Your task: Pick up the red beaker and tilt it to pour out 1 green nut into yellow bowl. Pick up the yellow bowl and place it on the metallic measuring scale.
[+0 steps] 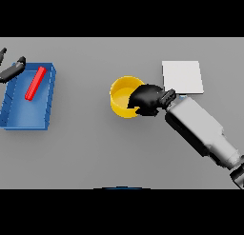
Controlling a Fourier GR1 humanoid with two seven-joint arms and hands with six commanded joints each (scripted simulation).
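R hand (147,100), dark fingers curled over the right rim of the round yellow bowl (123,97), grips it mid-table. Flat square metallic scale (182,77) lies just beyond, up-right of the hand, so it's a short carry. L hand (12,70) idle far left by the blue tray (19,116) w/ the long red beaker (35,83) lying in it; can't tell its fingers.

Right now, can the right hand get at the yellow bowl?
Probably yes: the right hand is already at the round yellow bowl's right rim, fingers curled over it, and nothing stands between them.
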